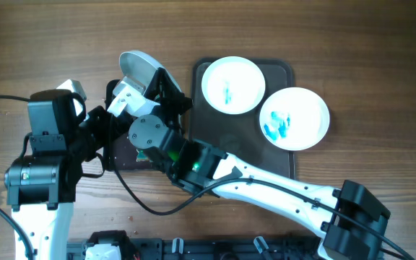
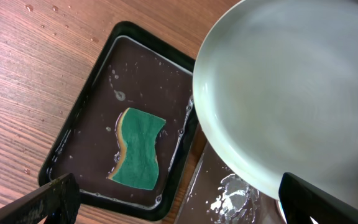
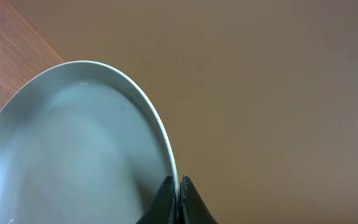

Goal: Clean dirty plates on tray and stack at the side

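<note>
While the left tool gapes, the right tool clamps one plate at its rim.

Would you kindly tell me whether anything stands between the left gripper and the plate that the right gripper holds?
Nothing visible does. The plate, pinched at its rim by the right gripper, fills the view just ahead of the open left gripper. The sponge lies off to one side in the black tray, not between them.
</note>
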{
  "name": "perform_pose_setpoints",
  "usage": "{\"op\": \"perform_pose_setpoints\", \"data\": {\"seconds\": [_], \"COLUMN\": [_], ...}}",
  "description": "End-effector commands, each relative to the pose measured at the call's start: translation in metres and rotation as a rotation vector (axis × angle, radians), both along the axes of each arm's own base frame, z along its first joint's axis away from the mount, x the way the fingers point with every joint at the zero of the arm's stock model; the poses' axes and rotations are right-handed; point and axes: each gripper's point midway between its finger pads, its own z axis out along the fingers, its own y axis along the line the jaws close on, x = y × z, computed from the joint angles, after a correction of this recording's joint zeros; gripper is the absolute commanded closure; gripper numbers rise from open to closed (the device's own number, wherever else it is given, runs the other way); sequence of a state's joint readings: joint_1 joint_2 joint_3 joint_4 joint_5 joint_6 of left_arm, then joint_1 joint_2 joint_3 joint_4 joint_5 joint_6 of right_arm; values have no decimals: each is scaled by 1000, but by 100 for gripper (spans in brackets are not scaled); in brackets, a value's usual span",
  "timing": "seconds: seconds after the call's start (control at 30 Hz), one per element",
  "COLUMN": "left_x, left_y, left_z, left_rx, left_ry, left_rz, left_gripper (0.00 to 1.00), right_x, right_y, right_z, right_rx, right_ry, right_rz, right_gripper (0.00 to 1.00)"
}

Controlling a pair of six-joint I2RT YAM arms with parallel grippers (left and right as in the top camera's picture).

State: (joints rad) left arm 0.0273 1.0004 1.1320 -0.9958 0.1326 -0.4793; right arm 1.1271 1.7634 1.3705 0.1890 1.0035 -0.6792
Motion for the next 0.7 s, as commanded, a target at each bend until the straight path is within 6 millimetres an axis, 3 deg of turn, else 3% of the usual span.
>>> {"op": "perform_pose_setpoints", "data": {"seconds": [0.0, 0.07, 0.13, 0.2, 0.37, 0.5, 0.57, 0.67], "left_x": [0, 0, 0, 0, 0, 0, 0, 0], "left_y": [-2, -2, -2, -2, -2, -2, -2, -2], "left_z": [7, 7, 7, 7, 7, 7, 7, 7], "left_rx": [-11, -10, -11, -10, -11, -10, -11, -10], "left_ry": [-20, -20, -20, -20, -19, -20, -20, -20], "left_rz": [-7, -7, -7, -7, -7, -7, -7, -7], "left_gripper": [0, 0, 0, 0, 0, 0, 0, 0], "right_x": [-1, 1, 6, 12, 24, 19, 15, 14], "right_y": [-5, -12, -34, -47, -55, -61, -55, -56], "right_z": [15, 16, 15, 3, -68, -116, -119, -98], "right_rx": [36, 70, 170, 234, 341, 598, 714, 870], "right_ry": [-21, -24, -30, -1, 295, 667, 826, 996], "right_rz": [-25, -72, -190, -244, -199, -194, -139, -11], "right_gripper": [96, 96, 96, 96, 96, 96, 96, 96]}}
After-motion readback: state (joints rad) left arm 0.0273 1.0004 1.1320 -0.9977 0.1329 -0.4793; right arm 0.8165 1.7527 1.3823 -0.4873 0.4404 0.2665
